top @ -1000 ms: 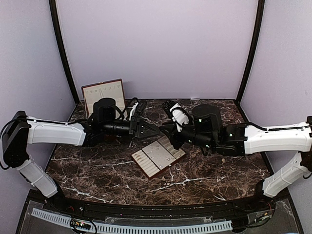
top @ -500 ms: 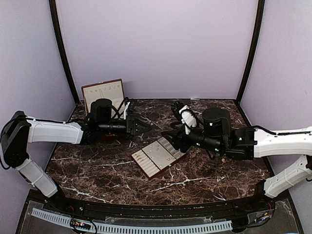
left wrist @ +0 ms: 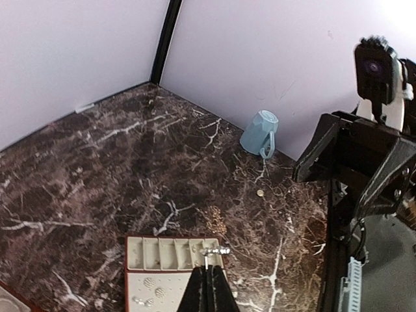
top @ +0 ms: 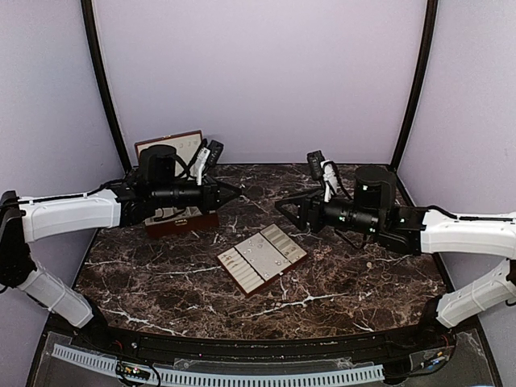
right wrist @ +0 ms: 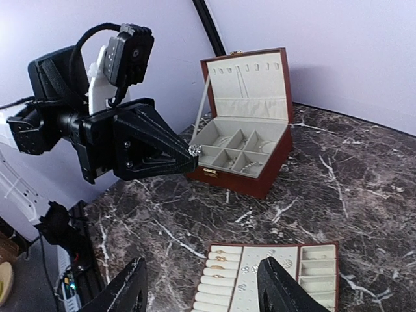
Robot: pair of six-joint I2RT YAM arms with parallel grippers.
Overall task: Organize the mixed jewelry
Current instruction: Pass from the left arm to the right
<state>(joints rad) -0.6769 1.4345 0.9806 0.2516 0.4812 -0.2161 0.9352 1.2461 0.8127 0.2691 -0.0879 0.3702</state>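
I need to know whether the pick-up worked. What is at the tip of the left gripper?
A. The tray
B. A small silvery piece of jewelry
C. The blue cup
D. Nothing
B: the shut left gripper pinches a small silvery piece at its tip, where it glints in the right wrist view.

A robotics lab cell is indicated by lilac walls (top: 258,72), black corner posts (top: 105,89), and left arm (top: 72,214) and right arm (top: 468,234) mounted at a marble bench (top: 161,274).
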